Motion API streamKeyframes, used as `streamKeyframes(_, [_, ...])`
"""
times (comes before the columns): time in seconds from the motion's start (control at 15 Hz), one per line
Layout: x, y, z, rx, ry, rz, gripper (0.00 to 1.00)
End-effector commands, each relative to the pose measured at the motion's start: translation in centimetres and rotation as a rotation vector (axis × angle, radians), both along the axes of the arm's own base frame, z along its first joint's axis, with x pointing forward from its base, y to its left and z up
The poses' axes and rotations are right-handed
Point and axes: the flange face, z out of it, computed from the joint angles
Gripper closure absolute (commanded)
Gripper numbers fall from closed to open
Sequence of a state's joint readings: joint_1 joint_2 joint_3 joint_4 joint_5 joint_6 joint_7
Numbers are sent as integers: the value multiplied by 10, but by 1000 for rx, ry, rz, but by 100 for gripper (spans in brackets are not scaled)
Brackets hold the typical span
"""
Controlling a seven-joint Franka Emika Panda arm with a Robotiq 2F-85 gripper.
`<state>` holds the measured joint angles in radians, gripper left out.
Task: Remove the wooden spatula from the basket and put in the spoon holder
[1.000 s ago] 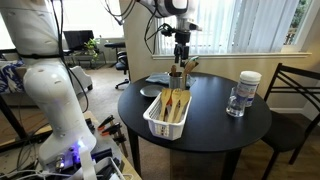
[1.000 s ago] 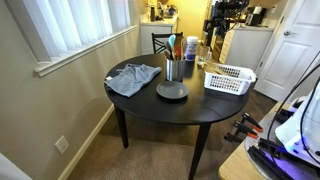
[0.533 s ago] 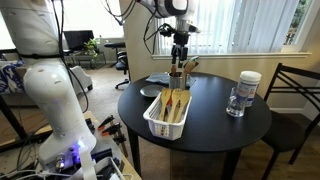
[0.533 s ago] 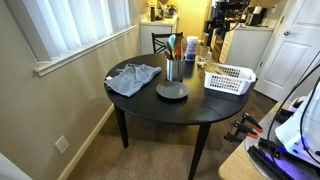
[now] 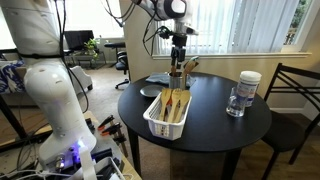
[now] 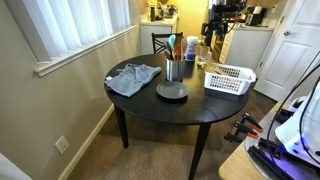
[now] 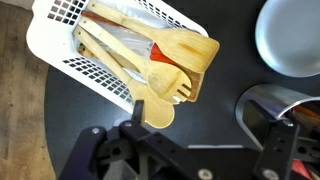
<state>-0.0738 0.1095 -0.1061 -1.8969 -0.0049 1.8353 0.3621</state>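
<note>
The white basket (image 5: pixel 166 116) stands on the round black table and holds long pale wooden utensils, the wooden spatula (image 7: pixel 104 48) among them; the basket also shows in the wrist view (image 7: pixel 62 52) and in an exterior view (image 6: pixel 229 78). The silver spoon holder (image 5: pixel 176 78) stands just behind the basket with wooden heads sticking out (image 7: pixel 176 72). My gripper (image 5: pixel 180 55) hangs above the gap between the basket and the holder. In the wrist view the gripper (image 7: pixel 200 122) is open and empty, with its jaws wide apart over bare table next to the utensil heads.
An opaque white-lidded jar (image 5: pixel 241 93) stands on the table near a dark chair (image 5: pixel 292 95). A dark grey plate (image 6: pixel 171 91) and a grey cloth (image 6: pixel 133 77) lie beside the holder. The table edge runs close by the basket.
</note>
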Motion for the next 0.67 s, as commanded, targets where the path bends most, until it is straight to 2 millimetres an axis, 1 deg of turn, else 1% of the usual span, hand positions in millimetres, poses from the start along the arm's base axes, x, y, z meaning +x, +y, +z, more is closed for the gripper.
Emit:
streamKeyframes(0.0, [5,25,-23,-62,5,-94,0])
streamKeyframes(0.13, [7,35,-38,-103,17,-138,0])
streamKeyframes(0.27, [6,40,-53,-151,31,-177,0])
streamKeyframes(0.6, [-3,51,-92,-198,79,-234,0])
